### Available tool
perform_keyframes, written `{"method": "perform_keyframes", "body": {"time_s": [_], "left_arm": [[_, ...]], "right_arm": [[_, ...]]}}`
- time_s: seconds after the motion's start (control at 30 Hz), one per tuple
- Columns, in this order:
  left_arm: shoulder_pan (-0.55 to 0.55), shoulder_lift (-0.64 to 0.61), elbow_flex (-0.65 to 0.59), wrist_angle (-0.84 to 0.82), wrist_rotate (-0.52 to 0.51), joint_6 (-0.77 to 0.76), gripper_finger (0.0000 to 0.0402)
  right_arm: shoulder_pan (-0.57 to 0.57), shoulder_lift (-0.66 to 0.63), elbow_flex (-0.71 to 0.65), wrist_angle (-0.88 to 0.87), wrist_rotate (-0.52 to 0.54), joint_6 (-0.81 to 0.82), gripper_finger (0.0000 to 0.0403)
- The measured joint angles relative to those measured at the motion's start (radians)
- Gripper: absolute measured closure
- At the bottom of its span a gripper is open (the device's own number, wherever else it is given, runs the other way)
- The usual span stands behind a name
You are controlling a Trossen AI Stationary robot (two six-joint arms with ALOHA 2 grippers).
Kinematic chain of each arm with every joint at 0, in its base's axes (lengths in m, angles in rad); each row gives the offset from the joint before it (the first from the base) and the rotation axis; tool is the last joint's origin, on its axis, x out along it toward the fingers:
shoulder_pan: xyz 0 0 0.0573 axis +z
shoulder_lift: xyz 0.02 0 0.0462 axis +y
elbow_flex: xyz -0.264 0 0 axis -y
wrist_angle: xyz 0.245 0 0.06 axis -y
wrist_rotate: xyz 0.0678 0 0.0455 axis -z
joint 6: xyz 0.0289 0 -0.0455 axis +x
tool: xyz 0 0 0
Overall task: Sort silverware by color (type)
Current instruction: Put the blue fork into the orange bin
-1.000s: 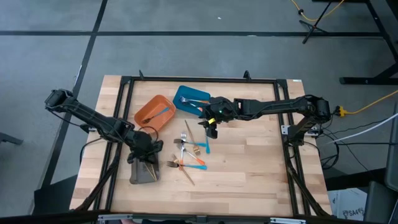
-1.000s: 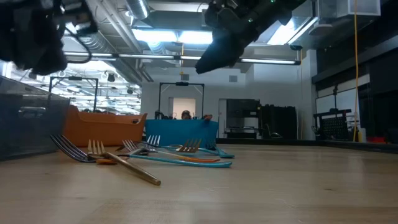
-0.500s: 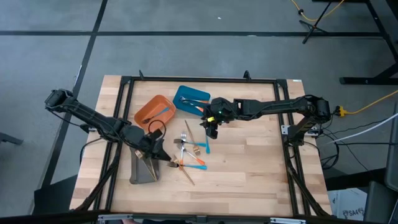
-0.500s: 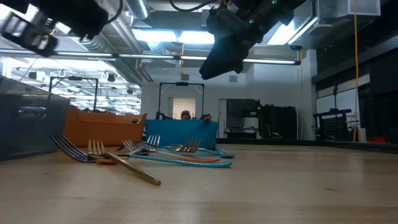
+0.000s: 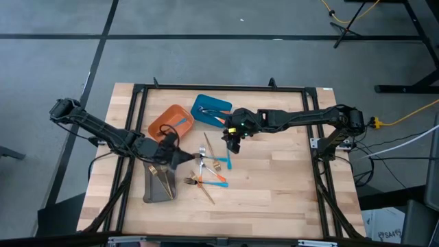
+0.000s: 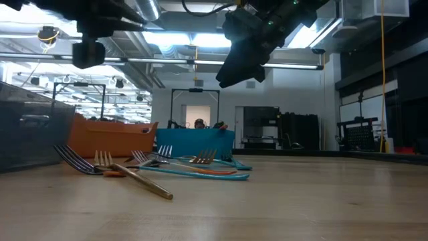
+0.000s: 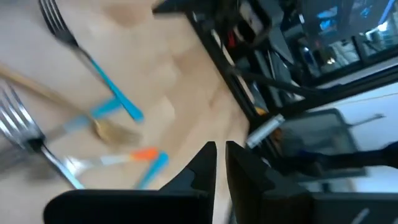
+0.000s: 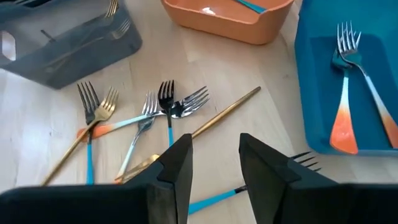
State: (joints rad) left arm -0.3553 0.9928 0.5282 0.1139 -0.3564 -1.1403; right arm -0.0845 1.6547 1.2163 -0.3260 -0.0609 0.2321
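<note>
- The left gripper (image 5: 180, 156) hangs above the table, just past the far end of the grey tray (image 5: 158, 184); its fingers (image 7: 202, 167) stand almost together with a thin slit between them and nothing in it, so it is closed and empty
- Ahead of that claw and below it lies the loose pile of silverware (image 5: 209, 169), forks with blue or orange handles crossed over gold-coloured pieces; the pile lies between the two claws
- The grey tray, beside and behind the left claw, holds gold-coloured forks (image 8: 118, 17)
- The right gripper (image 5: 232, 142) hovers clear of the table just beside the blue tray (image 5: 197, 106); its fingers (image 8: 179, 163) are parted with a blue-handled fork on the wood below showing in the gap, so it is open and holds nothing
- In the blue tray, beside the right claw, lies a fork with an orange handle (image 8: 346, 102)
- The orange tray (image 5: 159, 127), beyond the pile from the right claw, holds a piece with a blue handle (image 8: 255, 5)
- A long gold-coloured handle (image 8: 225, 112) lies on the wood straight ahead of the right claw; a blue-handled fork (image 8: 168, 118) crosses the pile just past it
</note>
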Motion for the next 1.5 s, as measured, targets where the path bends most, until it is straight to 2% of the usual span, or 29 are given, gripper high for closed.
{"method": "perform_keyframes", "body": {"time_s": [0.1,0.23,0.43,1.17,1.5], "left_arm": [[0.000,0.000,0.000,0.000,-0.070,0.079,0.0372],[0.000,0.000,0.000,0.000,-0.152,0.157,0.0372],[0.000,0.000,0.000,0.000,-0.208,0.234,0.0372],[0.000,0.000,0.000,-0.050,-0.208,0.237,0.0372],[0.000,0.000,0.000,-0.078,-0.208,0.237,0.0372]], "right_arm": [[0.000,0.000,0.000,-0.010,0.034,0.034,0.0281],[0.000,0.000,0.000,-0.055,0.133,0.111,0.0281],[0.000,0.001,0.000,-0.107,0.235,0.202,0.0281],[0.045,0.229,-0.001,-0.074,0.235,0.348,0.0281],[0.046,0.277,-0.001,-0.068,0.226,0.369,0.0281]]}}
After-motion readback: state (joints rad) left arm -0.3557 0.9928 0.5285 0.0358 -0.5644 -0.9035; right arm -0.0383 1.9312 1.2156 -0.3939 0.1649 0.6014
